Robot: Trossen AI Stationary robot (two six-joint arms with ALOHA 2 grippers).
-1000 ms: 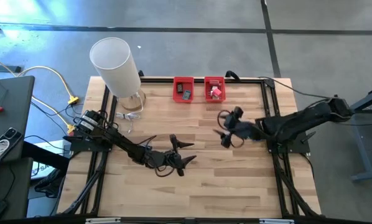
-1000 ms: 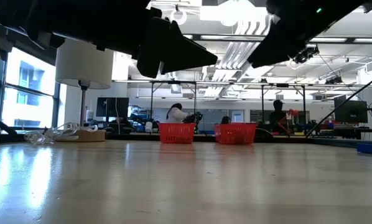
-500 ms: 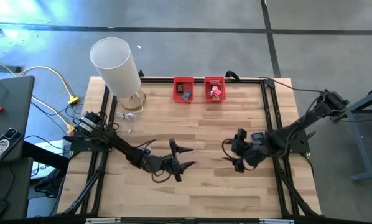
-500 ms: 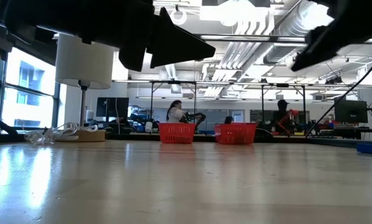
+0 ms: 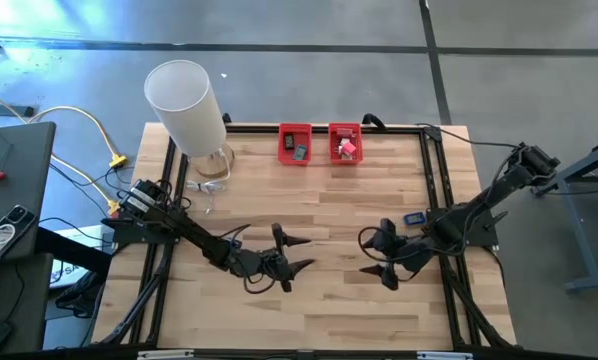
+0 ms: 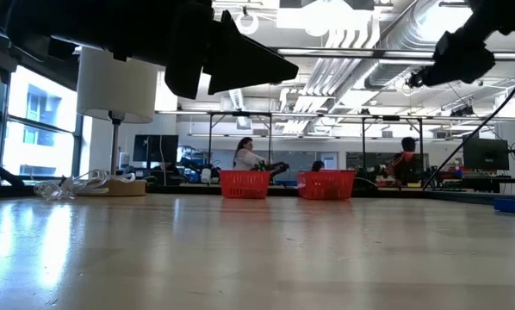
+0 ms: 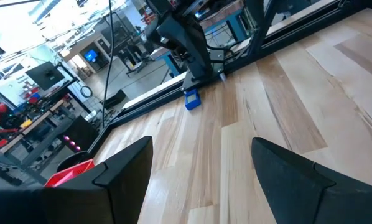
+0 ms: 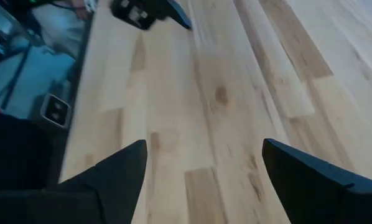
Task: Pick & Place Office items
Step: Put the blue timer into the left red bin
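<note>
most office items already lie in the two red bins (image 5: 319, 143), one small blue piece (image 5: 413, 218) remains on the tabletop (image 5: 319, 310) beside the right pincer (image 5: 384, 256), and both pincers, left pincer (image 5: 291, 252) too, stand apart and empty.

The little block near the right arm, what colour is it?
Blue block; the left wrist view shows it best.

1. A small blue office item (image 5: 414, 218) is seen lying flat on the table (image 5: 319, 310) near its right edge.
2. A dark piece (image 5: 299, 152) is seen lying in the left red bin (image 5: 282, 146).
3. Pink-red pieces (image 5: 347, 148) are seen lying in the right red bin (image 5: 332, 146).
</note>
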